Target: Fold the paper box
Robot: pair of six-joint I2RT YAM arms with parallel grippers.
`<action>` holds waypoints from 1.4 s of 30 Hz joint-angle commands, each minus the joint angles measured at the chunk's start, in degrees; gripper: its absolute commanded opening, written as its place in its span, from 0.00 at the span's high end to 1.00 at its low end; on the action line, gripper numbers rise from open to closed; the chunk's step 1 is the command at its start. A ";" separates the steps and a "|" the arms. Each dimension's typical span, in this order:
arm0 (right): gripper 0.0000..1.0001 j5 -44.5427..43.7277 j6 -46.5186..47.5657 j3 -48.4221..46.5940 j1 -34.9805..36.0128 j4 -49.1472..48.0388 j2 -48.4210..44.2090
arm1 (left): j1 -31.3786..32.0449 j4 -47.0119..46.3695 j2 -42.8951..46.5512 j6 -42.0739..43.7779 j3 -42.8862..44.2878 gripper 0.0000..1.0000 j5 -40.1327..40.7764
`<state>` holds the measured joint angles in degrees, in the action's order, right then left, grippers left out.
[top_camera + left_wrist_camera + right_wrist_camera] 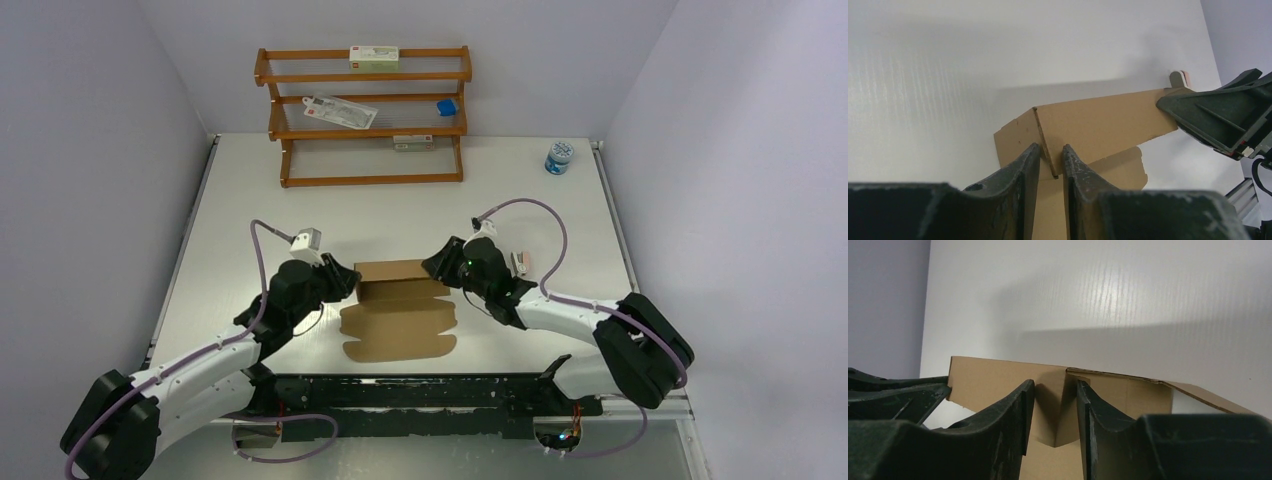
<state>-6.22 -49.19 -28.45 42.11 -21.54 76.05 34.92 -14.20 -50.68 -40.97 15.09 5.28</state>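
I have both tools pinching the box (400,300) — left tool (1052,160) on one raised end flap, right tool (1054,410) on the other. Back wall is up; the front flaps lie flat on the surface (300,200), not yet folded.

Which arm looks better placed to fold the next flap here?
Neither clearly: the left gripper and the right gripper each pinch one end of the paper box, holding its far panel raised.

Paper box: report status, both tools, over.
Left tool pinching the upright fold at the left end of the paper box. Right tool pinching the right end. Rear panel raised, front flaps flat on table. Nothing in the way.
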 commanded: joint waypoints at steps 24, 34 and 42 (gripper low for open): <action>0.37 10.68 10.83 3.40 -11.78 3.46 -8.33 | -0.38 2.97 -0.21 1.10 1.17 0.70 5.24; 0.36 11.71 9.45 13.66 -11.93 -17.07 -1.09 | -0.38 3.21 -1.81 1.41 2.12 0.69 5.28; 0.34 15.79 7.94 12.81 -11.88 -25.87 9.64 | -0.38 2.79 -2.19 1.17 2.81 0.67 4.36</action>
<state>7.25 -40.38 -14.98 30.57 -39.51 81.97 34.92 -13.21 -52.36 -40.69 16.25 9.67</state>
